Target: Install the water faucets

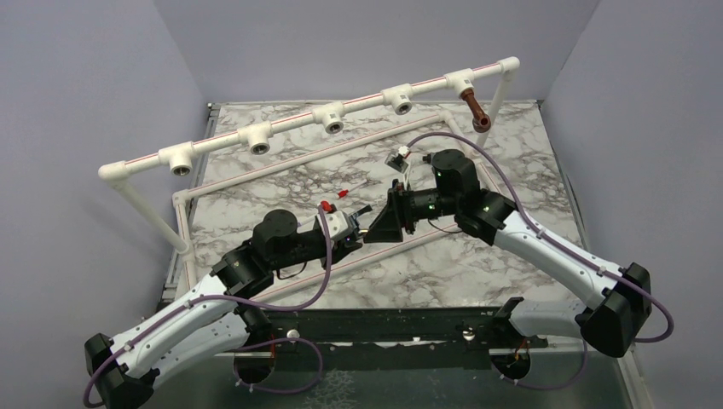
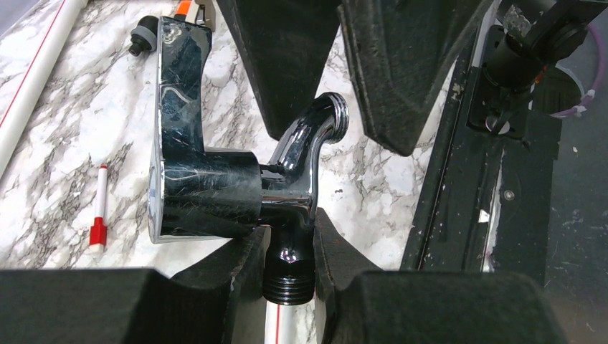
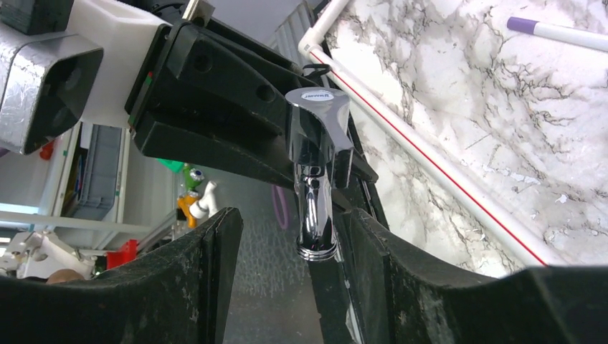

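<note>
**Desk:** What does the overhead view give?
**Photographer:** The left pincer (image 1: 351, 232) and right pincer (image 1: 385, 223) meet nose to nose above the marble tabletop (image 1: 520, 162). The reddish-brown faucet (image 1: 475, 111) hangs from the far-right tee of the white pipe rail (image 1: 298, 119).
**Desk:** The left wrist?
**Photographer:** The left pincer pinches the chrome faucet (image 2: 287, 172) by its threaded end, with the lever to the left and the spout curving up. A red-tipped stick (image 2: 98, 215) lies on the marble.
**Desk:** The right wrist?
**Photographer:** The right pincer's fingers (image 3: 215, 279) stand spread either side of the chrome spout, which sits close to one finger with a gap to the other. A purple-tipped stick (image 3: 552, 30) lies beyond.
</note>
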`<move>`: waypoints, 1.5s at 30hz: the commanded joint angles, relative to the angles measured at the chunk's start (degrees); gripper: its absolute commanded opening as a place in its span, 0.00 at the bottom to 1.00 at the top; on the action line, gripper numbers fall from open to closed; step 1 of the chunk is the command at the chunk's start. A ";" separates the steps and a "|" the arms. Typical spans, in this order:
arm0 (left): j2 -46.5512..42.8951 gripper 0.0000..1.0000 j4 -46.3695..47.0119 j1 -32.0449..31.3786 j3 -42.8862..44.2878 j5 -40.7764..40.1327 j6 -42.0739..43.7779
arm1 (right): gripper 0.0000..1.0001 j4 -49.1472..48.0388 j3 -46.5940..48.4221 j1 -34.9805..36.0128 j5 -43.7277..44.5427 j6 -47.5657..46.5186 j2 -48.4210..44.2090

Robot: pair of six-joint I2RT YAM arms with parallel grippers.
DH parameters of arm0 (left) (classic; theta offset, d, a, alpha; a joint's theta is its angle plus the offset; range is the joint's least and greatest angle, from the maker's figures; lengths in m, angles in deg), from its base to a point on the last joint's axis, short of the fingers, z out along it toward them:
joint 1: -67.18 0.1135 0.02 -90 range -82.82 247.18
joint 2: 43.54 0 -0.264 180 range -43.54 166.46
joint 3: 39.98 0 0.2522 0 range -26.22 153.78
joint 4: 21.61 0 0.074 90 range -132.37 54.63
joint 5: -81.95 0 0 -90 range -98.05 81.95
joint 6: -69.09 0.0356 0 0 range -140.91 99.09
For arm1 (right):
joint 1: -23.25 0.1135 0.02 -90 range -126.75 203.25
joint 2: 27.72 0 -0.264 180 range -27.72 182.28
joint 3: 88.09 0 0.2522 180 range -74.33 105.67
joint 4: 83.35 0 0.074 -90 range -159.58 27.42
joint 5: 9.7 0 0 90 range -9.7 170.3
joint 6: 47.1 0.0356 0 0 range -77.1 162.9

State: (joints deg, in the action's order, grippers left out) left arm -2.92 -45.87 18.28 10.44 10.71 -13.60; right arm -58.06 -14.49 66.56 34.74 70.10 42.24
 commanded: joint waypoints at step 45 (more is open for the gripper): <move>0.60 0.00 3.89 -0.40 -0.55 -4.05 -2.47 | 0.30 -9.92 -2.44 0.90 -2.53 1.46 5.06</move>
State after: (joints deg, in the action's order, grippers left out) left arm -2.42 -44.56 18.28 9.85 7.06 -15.74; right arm -67.02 -16.44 67.13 33.91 73.38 47.92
